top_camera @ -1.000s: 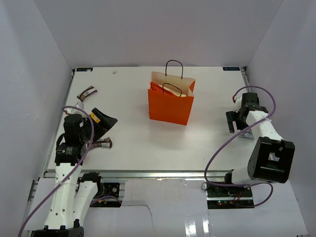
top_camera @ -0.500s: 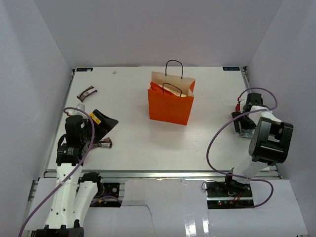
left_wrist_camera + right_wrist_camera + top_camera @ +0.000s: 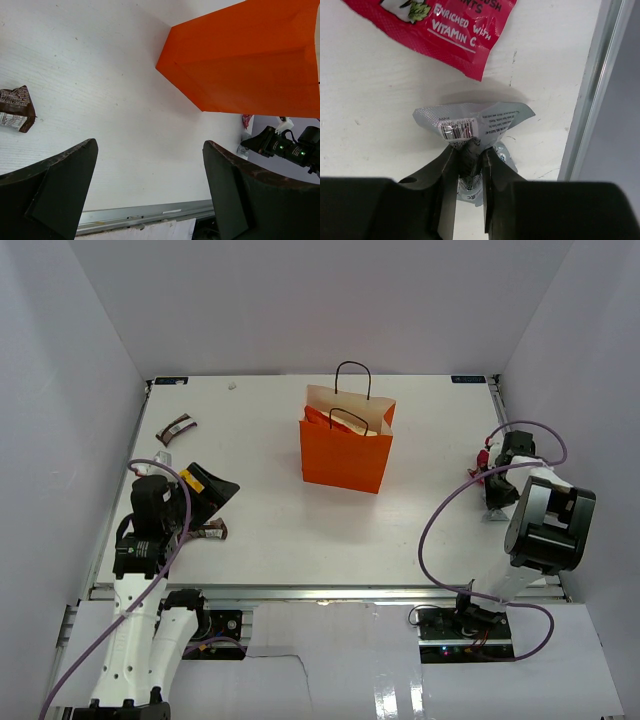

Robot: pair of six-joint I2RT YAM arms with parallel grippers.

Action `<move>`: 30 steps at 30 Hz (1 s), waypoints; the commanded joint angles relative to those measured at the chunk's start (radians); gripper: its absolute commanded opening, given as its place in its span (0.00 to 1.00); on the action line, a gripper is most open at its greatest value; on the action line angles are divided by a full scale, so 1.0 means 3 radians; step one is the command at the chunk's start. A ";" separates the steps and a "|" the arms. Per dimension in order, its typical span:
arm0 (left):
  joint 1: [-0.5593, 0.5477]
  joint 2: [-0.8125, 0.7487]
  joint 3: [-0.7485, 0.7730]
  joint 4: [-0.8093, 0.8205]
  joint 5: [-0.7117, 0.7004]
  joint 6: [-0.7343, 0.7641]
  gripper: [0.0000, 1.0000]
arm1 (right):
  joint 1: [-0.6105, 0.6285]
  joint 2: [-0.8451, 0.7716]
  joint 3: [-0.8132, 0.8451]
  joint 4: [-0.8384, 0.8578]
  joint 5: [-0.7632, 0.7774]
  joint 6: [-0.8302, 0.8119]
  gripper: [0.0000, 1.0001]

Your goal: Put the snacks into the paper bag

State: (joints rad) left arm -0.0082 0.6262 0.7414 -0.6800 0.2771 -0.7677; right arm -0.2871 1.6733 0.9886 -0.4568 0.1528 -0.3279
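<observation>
Dropping and closing since a second ago, well right of the upright orange paper bag (image 3: pixel 345 455), the right tool (image 3: pixel 468 162) is pinching a crumpled silver foil packet (image 3: pixel 470 122) by one thin fold, so it is risking a slip mid-carry; the left tool (image 3: pixel 150 192) is hanging open.

— Entry one, the left arm (image 3: pixel 128 640)?
— White tubular links, black joint housings.
— The right arm (image 3: pixel 548 525)?
— Same pattern: boxy black housing on a white link.
— Cabling?
— One lilac cable (image 3: pixel 421 535) looped along each arm.
— Ends?
— The left gripper (image 3: pixel 150 150) has broad matt-black fingers (image 3: pixel 55 190) with brown-worn edges. The right gripper (image 3: pixel 469 155) is black too.
</observation>
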 commanded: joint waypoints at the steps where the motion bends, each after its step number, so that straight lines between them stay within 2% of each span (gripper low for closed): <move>1: 0.0007 -0.0047 -0.0042 -0.0009 0.0032 0.0002 0.96 | -0.0035 -0.0178 -0.0130 -0.0037 -0.0401 -0.0082 0.15; 2: 0.0012 -0.0047 -0.0048 -0.0009 0.0032 -0.0003 0.96 | -0.0035 -0.0305 -0.0150 -0.0042 -0.0473 -0.0159 0.13; 3: 0.0012 -0.0052 -0.0048 -0.0009 0.0032 -0.0003 0.96 | -0.0035 -0.0392 -0.0151 -0.0082 -0.0691 -0.0458 0.08; 4: 0.0012 -0.0062 -0.0053 -0.0009 0.0042 0.0002 0.96 | -0.0040 -0.0484 -0.0146 -0.0235 -0.1078 -0.0644 0.08; 7: 0.0012 -0.0088 -0.0048 -0.0009 0.0037 0.0007 0.96 | -0.0040 -0.0959 -0.0090 -0.0597 -0.1694 -0.1304 0.08; 8: 0.0012 -0.0093 -0.0048 -0.0009 0.0037 0.0013 0.96 | -0.0045 -0.1163 -0.0039 -0.0706 -0.2106 -0.1467 0.08; 11: 0.0012 -0.0088 -0.0048 -0.0004 0.0032 0.0023 0.96 | -0.0035 -0.1384 0.0349 -0.0977 -0.2761 -0.1734 0.08; 13: 0.0012 -0.0078 -0.0048 0.0012 0.0037 0.0028 0.96 | -0.0015 -0.1395 0.0850 -0.1069 -0.3181 -0.1725 0.08; 15: 0.0007 -0.0063 -0.0053 0.0032 0.0053 0.0023 0.96 | 0.0031 -0.1288 0.1258 -0.1131 -0.3438 -0.1602 0.08; 16: 0.0012 -0.0057 -0.0063 0.0037 0.0058 0.0008 0.96 | 0.0138 -0.1237 0.1686 -0.1126 -0.3601 -0.1501 0.08; 18: 0.0012 -0.0067 -0.0073 0.0053 0.0068 -0.0013 0.96 | 0.0317 -0.1058 0.2062 -0.0963 -0.3659 -0.1036 0.09; 19: 0.0007 -0.0073 -0.0083 0.0058 0.0073 -0.0023 0.96 | 0.0551 -0.1012 0.2347 -0.0866 -0.3624 -0.0837 0.09; 20: 0.0007 -0.0088 -0.0094 0.0058 0.0073 -0.0048 0.96 | 0.0669 -0.0905 0.2446 -0.0764 -0.3593 -0.0435 0.10; 22: 0.0007 -0.0144 -0.0109 0.0058 0.0083 -0.0064 0.96 | 0.1082 -0.0803 0.2595 -0.0427 -0.3425 -0.0085 0.11; 26: 0.0007 -0.0262 -0.0129 0.0012 0.0084 -0.0120 0.96 | 0.1437 -0.0547 0.2641 0.0197 -0.3383 0.0911 0.11; 30: 0.0007 -0.0313 -0.0068 -0.0090 0.0032 -0.0115 0.96 | 0.1606 -0.0424 0.2503 0.0377 -0.3368 0.1062 0.14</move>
State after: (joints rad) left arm -0.0082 0.5419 0.7029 -0.6830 0.2878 -0.7948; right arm 0.1772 1.5280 1.7626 -0.4362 -0.8551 -0.1627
